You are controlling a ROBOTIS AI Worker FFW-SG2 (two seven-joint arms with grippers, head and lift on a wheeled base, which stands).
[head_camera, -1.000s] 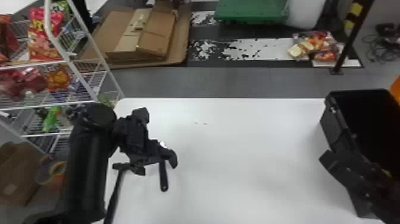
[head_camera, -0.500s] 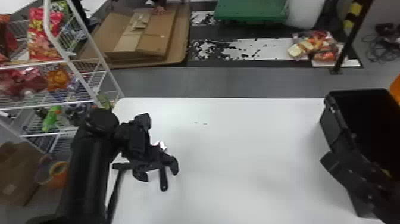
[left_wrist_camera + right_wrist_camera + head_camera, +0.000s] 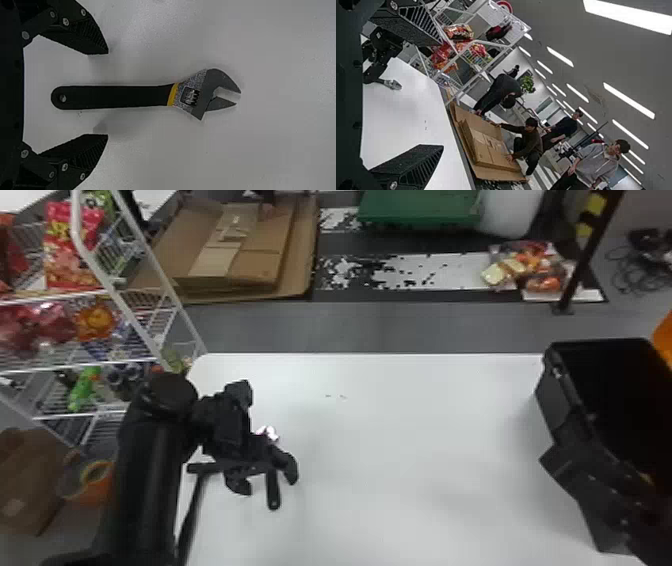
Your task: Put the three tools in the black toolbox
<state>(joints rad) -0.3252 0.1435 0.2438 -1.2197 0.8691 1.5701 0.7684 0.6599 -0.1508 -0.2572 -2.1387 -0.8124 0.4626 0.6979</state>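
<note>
beyond a white tabletop [image 3: 400, 430], a white wire shelving rack [image 3: 115, 295] stacked with bright snack bags stands at the left, with flattened brown cardboard [image 3: 270, 255] on the grey floor. on the table's left side, an adjustable wrench with a black handle, a yellow band and a silver-and-grey metal head [image 3: 119, 97] lies flat, its handle end toward the robot and its head farther off. the left gripper, black with two flat fingers [image 3: 267, 485], hangs over it, released and spread wide; in the left wrist view, one finger stands on each side of the handle, with bare table showing between handle and fingers. a long dark shape [image 3: 189, 525] runs beside the left arm, partly hidden by it and too unclear to name. at the table's right end sits the black, open-topped toolbox [image 3: 555, 395], its interior too dark to read. the right gripper, also black and flat-fingered [image 3: 575, 470], is at the toolbox's near part in the head view, its two fingers parted and grasping nothing; whether it touches the box cannot be told.
</note>
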